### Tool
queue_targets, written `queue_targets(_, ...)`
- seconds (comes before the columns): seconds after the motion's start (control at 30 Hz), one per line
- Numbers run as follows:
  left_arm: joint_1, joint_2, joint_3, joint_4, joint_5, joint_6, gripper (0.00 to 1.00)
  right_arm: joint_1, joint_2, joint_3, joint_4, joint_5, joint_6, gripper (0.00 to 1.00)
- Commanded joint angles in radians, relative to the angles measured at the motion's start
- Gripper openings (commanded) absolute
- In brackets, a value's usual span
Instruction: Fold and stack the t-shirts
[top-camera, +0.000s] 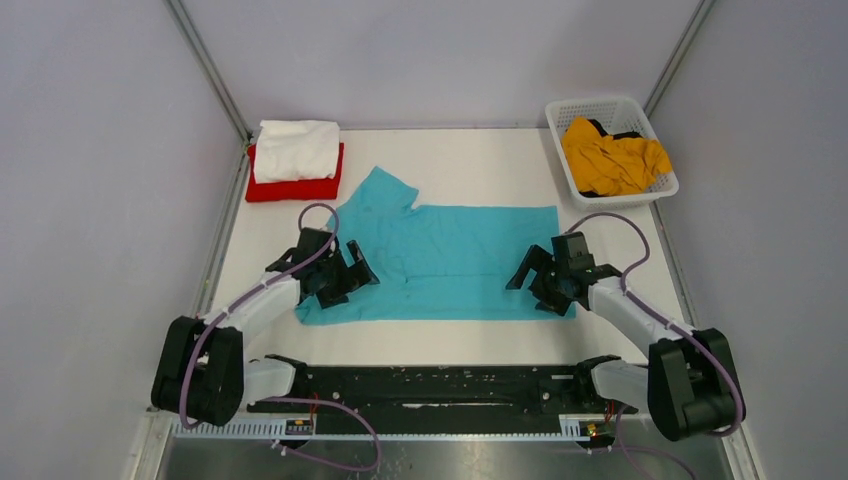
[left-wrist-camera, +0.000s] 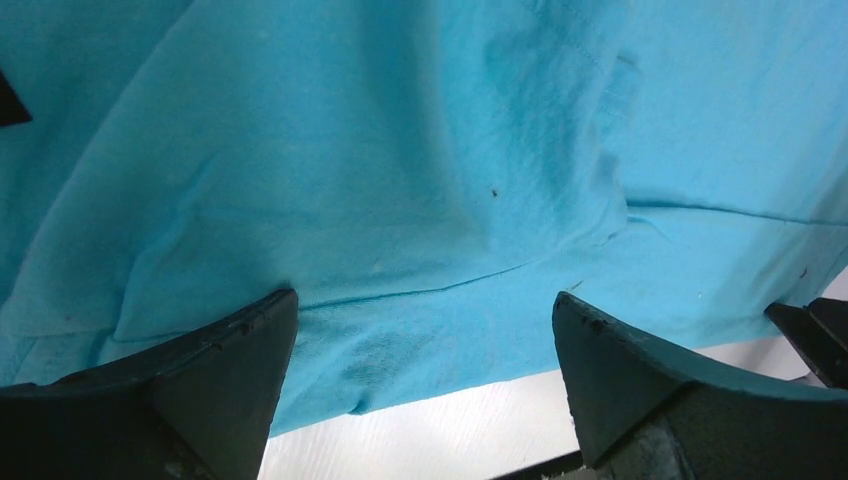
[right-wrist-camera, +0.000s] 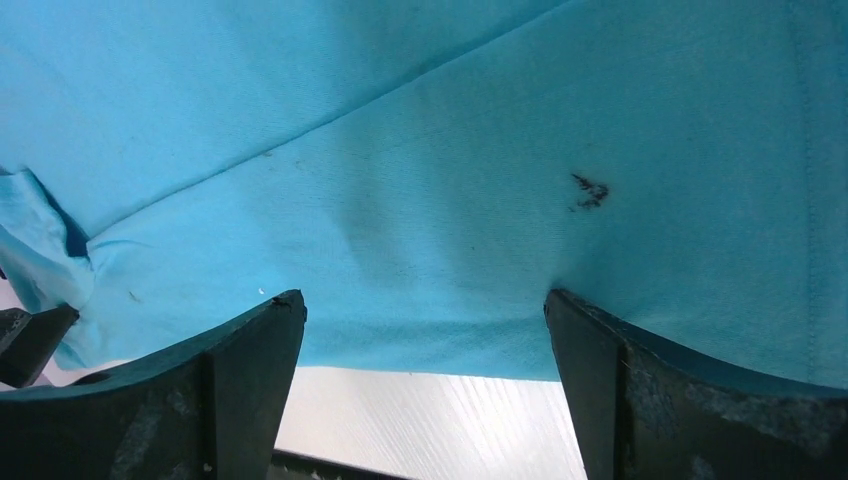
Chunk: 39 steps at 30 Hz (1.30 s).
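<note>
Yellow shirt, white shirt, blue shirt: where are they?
yellow shirt (top-camera: 610, 158), top view, middle of the crumpled heap.
white shirt (top-camera: 296, 150), top view, centre of folded top.
blue shirt (top-camera: 450, 255), top view, middle of its body.

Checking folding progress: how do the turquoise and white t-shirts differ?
The turquoise t-shirt lies spread out mid-table; the white t-shirt is folded compact at the far left corner. Turquoise rests on the table; white sits atop the folded red t-shirt. The left pincer and right pincer stand open at turquoise's near corners; none is near white. Both are plain cloth.
</note>
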Motion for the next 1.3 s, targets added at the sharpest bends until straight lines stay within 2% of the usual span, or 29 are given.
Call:
queue_targets(0.0, -0.01, -0.141, -0.114, -0.208, -0.098, -0.06, 0.99, 0.003, -0.112, -0.111, -0.238, 0.011, 0.023, 0.99)
queue_targets(0.13, -0.042, -0.327, -0.165, -0.275, -0.101, -0.13, 0.99, 0.003, -0.229, -0.134, -0.291, 0.037, 0.016, 0.99)
queue_targets(0.23, -0.058, -0.398, -0.176, -0.305, -0.102, -0.169, 0.99, 0.002, -0.257, -0.126, -0.325, 0.031, 0.016, 0.99)
queue_targets(0.5, -0.089, -0.402, -0.204, -0.341, -0.104, -0.205, 0.99, 0.002, -0.317, -0.121, -0.39, 0.043, 0.007, 0.99)
queue_targets(0.93, -0.17, -0.498, -0.228, -0.447, -0.155, -0.32, 0.99, 0.002, -0.36, -0.121, -0.429, 0.067, 0.002, 0.99)
queue_targets(1.07, -0.173, -0.523, -0.168, -0.474, -0.193, -0.31, 0.99, 0.003, -0.374, -0.082, -0.428, 0.066, -0.025, 0.99)
queue_targets(1.27, -0.173, -0.497, 0.072, -0.45, -0.278, -0.224, 0.99, 0.001, -0.435, 0.038, -0.38, 0.108, -0.066, 1.0)
